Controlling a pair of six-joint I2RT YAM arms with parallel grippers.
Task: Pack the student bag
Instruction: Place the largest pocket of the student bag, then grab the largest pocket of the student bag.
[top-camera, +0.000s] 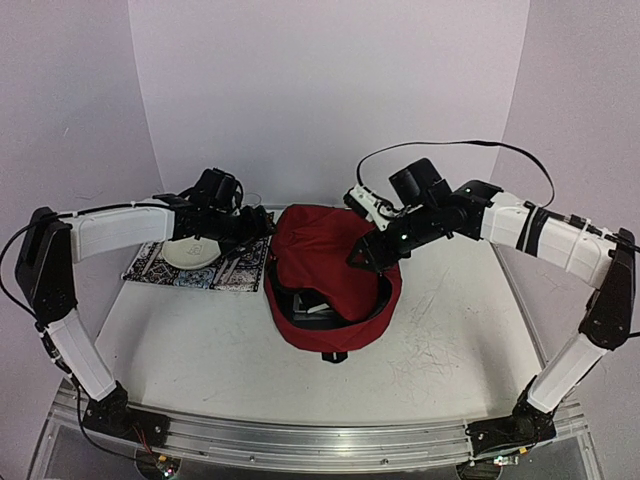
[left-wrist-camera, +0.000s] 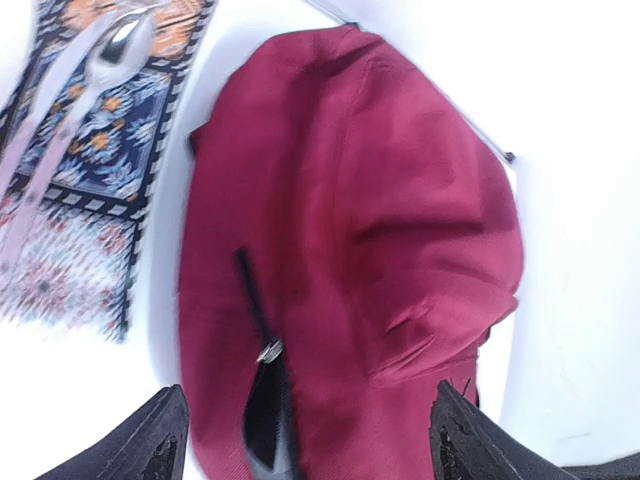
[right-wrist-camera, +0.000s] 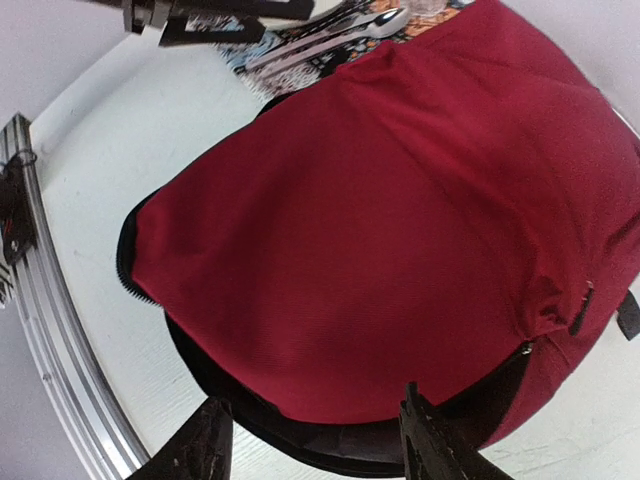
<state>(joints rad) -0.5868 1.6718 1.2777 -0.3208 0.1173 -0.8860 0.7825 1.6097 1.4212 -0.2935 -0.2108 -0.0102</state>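
The student bag (top-camera: 335, 275), dark red with black zips and trim, lies in the middle of the table with its mouth gaping toward the near edge. My left gripper (top-camera: 252, 236) hovers at the bag's left side. In the left wrist view the bag (left-wrist-camera: 380, 220) fills the middle of the frame, a zip pull (left-wrist-camera: 268, 351) shows on it, and the left gripper (left-wrist-camera: 310, 445) is open wide with nothing in it. My right gripper (top-camera: 365, 258) hangs over the bag's right top. Seen from the right wrist, the right gripper (right-wrist-camera: 318, 435) stands open just above the bag's (right-wrist-camera: 400, 200) open black rim, holding nothing.
A patterned mat (top-camera: 215, 270) lies left of the bag, with a pale plate (top-camera: 195, 250) on it. A spoon (left-wrist-camera: 120, 45) and other cutlery lie on the mat (left-wrist-camera: 70, 210). A metal rail (top-camera: 300, 440) runs along the near table edge.
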